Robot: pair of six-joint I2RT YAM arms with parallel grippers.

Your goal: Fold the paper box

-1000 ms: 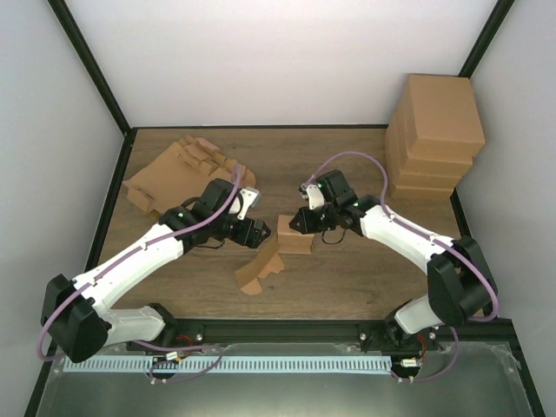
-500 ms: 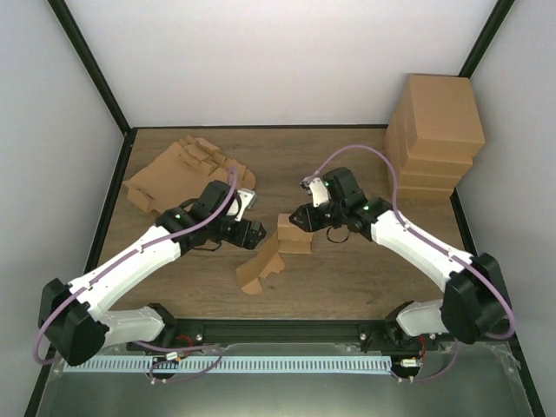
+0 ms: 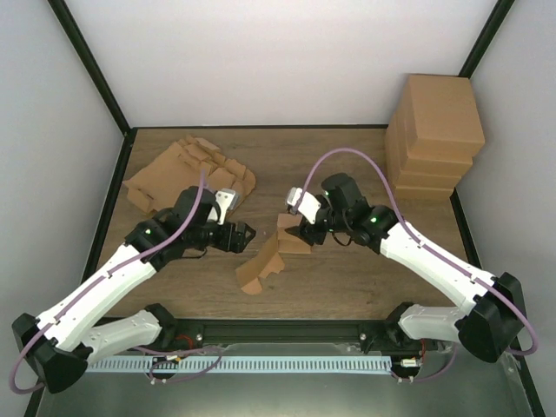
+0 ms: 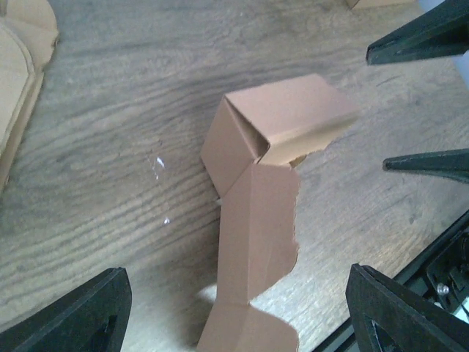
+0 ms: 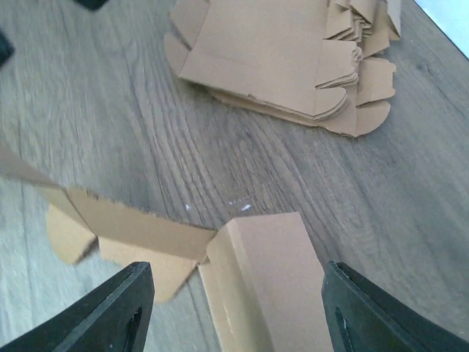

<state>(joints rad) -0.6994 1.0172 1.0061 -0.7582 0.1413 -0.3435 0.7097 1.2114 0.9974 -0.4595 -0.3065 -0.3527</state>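
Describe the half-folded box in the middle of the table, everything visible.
The half-folded box is plain brown cardboard: one end formed into a squarish open sleeve, the rest a long unfolded flap with a ragged edge trailing toward the arms' bases. It lies on the wooden table. The right gripper is part open above the sleeve, not touching it. The left gripper, open, is apart from it.

paper box (image 3: 294, 236): tan | table (image 3: 269, 156): brown wood-grain | arms (image 3: 109, 282): white, black joints | stacked boxes (image 3: 439, 117): tan

readable text: none | labels, brands: none | numbers, signs: none
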